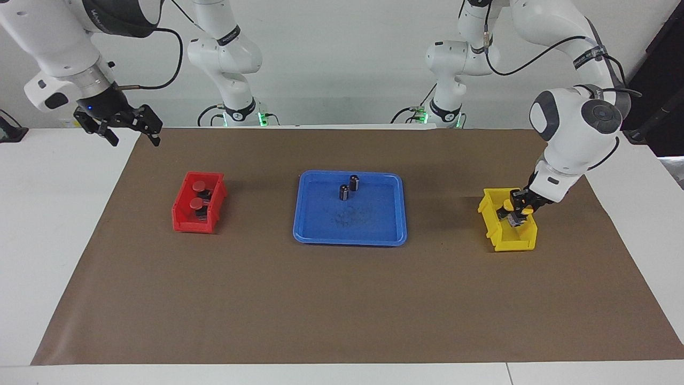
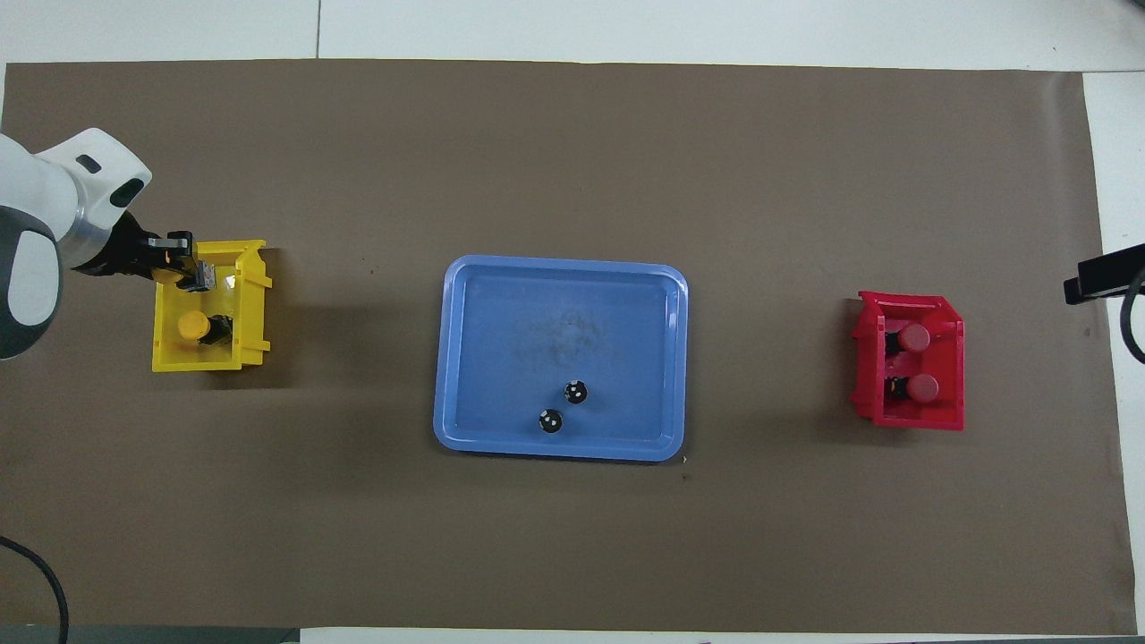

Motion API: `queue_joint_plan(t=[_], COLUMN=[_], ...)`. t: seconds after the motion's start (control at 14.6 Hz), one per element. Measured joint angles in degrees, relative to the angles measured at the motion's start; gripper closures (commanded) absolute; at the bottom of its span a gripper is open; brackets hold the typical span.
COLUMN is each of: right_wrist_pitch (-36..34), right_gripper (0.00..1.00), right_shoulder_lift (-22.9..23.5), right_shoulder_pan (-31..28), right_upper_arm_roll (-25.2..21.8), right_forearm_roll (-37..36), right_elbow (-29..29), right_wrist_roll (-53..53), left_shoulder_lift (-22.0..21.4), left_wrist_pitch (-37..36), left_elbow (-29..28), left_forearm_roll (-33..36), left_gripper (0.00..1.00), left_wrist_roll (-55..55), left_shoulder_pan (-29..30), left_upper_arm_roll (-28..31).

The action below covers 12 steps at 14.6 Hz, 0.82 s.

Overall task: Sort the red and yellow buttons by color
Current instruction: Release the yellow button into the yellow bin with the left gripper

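One yellow button (image 2: pixel 204 277) is held clamped in the left gripper (image 1: pixel 517 216), over the yellow bin (image 2: pixel 255 304) at the overhead view's mid-height edge, just above the other yellow button (image 2: pixel 190 326) in frame, so mere release is judged needed; the right gripper (image 1: pixel 134 138) waits agape at the facing view's upper corner.

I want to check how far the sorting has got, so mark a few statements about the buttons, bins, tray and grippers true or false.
1. Two red buttons lie in the red bin. True.
2. The blue tray holds a yellow button. False: only two dark cylinders without caps stand in it.
3. The left gripper hangs over the tray. False: it is over the yellow bin, apparently closed on a yellow button.
4. The right gripper is open and holds nothing. True: it waits raised at the right arm's end of the table.
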Motion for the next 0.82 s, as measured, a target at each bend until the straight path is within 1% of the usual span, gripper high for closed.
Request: queue_joint_plan(t=[0.27, 0.55, 0.75, 0.82], right_wrist_pitch=[0.0, -0.09, -0.19, -0.24], right_gripper=[0.0, 0.0, 0.0, 0.0], right_shoulder_lift=[0.16, 0.16, 0.11, 0.08], right_shoulder_pan=[0.06, 0.19, 0.16, 0.06], right_upper_arm_roll=[0.37, 0.88, 0.97, 0.93], right_forearm_roll=[-0.14, -1.73, -2.42, -2.51], right_elbow=[0.82, 0.95, 0.96, 0.96], right_wrist_roll=[0.0, 0.03, 0.3, 0.41], left_shoulder_lift=[0.59, 2.99, 3.57, 3.59], left_wrist_pitch=[7.17, 10.62, 12.34, 12.7], left_elbow=[-4.04, -5.09, -6.03, -6.34], left_forearm_roll=[0.0, 0.0, 0.0, 0.0], left_gripper=[0.98, 0.97, 0.97, 0.84], left_wrist_roll=[0.41, 1.04, 1.43, 1.6], left_shoulder_pan=[0.01, 0.18, 0.69, 0.72], left_upper_arm_roll=[0.0, 0.02, 0.05, 0.05])
